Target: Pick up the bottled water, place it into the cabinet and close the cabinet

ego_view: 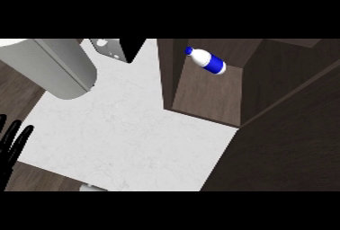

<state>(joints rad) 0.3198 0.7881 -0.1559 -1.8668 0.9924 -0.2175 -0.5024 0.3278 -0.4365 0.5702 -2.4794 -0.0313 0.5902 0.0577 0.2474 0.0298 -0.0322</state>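
Only the left hand (13,139) shows, cut off at the edge — fingers straight, holding nothing, bottled water (206,60) tilted inside the cabinet (199,96).

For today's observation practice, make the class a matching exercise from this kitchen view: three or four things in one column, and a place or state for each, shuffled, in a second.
Things:
1. bottled water
2. left hand
3. cabinet
4. counter

Places or states:
A. white marbled top in the middle of the view
B. open, dark wood, at the upper right
C. lying tilted inside the cabinet, blue cap up-left
D. at the left edge, fingers straight and pointing up, holding nothing

Pairs: 1-C, 2-D, 3-B, 4-A
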